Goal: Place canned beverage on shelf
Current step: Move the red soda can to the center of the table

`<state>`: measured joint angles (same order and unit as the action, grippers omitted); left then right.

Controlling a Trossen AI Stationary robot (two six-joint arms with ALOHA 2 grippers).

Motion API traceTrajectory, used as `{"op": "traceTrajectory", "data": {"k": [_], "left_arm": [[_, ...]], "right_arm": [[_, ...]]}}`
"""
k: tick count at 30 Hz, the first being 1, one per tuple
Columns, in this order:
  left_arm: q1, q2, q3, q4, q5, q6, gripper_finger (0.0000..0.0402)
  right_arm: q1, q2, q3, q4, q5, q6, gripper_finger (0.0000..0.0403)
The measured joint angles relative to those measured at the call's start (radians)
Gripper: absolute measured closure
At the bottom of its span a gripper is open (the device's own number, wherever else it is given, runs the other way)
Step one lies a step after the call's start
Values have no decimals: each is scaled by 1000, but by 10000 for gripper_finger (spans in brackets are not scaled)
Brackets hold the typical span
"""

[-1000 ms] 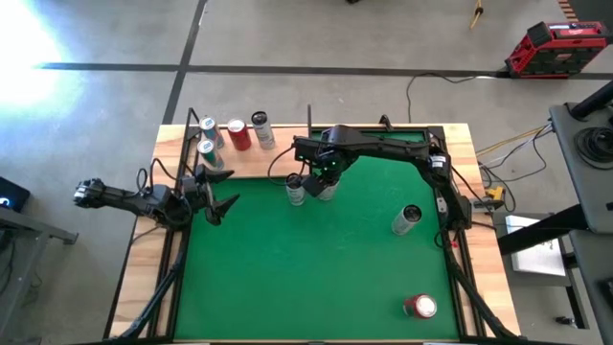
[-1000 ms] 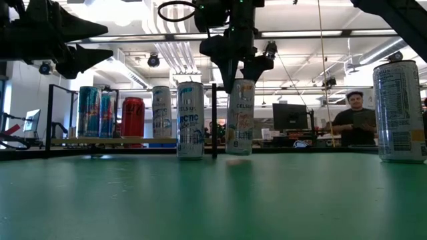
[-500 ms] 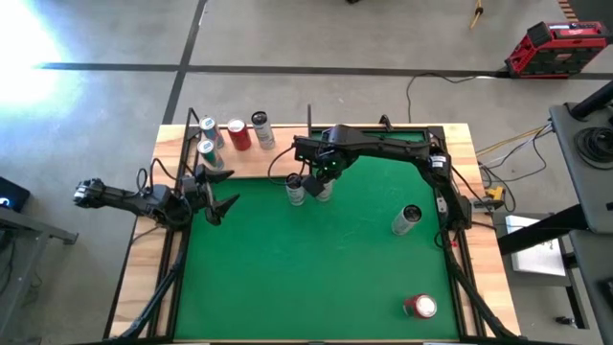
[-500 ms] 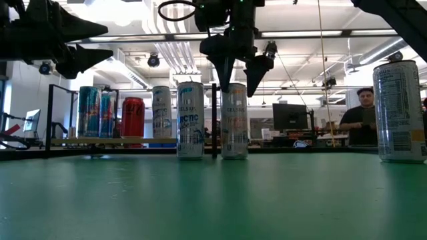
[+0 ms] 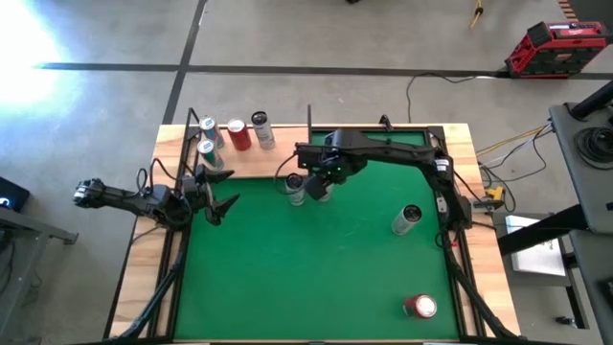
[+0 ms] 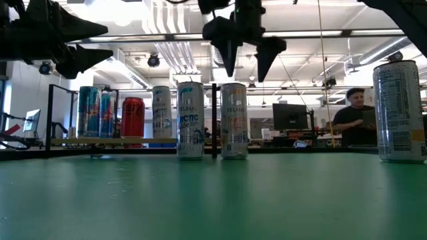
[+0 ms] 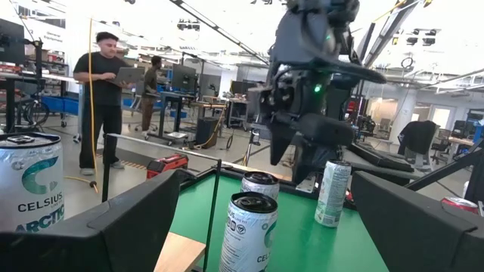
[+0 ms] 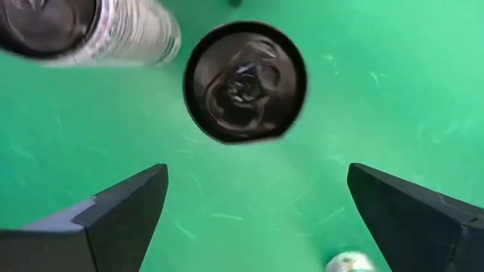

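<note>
1. At the far middle of the green mat (image 5: 316, 268): right gripper (image 6: 244, 61) hanging above an upright Celsius can (image 6: 234, 121), fingers spread wide, clear of its top; second Celsius can (image 6: 190, 120) just left of it.
2. At the far left corner: shelf (image 5: 251, 161) carrying four upright cans (image 5: 237, 133).
3. Beside the table's left edge: left gripper (image 5: 218, 190), fingers apart, empty.
4. On the right: one can (image 5: 407, 218) standing on the mat, a red can (image 5: 420, 306) nearer the front edge.
</note>
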<state>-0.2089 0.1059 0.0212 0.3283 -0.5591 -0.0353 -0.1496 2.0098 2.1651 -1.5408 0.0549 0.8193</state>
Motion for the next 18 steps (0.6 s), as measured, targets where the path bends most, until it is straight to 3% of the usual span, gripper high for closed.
{"op": "traceTrajectory", "data": {"k": [4,12,18], "left_arm": [[0,0,0,0,0,0,27],[0,0,0,0,0,0,27],[0,0,0,0,0,0,27]], "right_arm": [[52,-1,-4,-21,95,133,3],[203,1,-32,-31,387,399,3],[288,2,-41,-28,504,507,3]]}}
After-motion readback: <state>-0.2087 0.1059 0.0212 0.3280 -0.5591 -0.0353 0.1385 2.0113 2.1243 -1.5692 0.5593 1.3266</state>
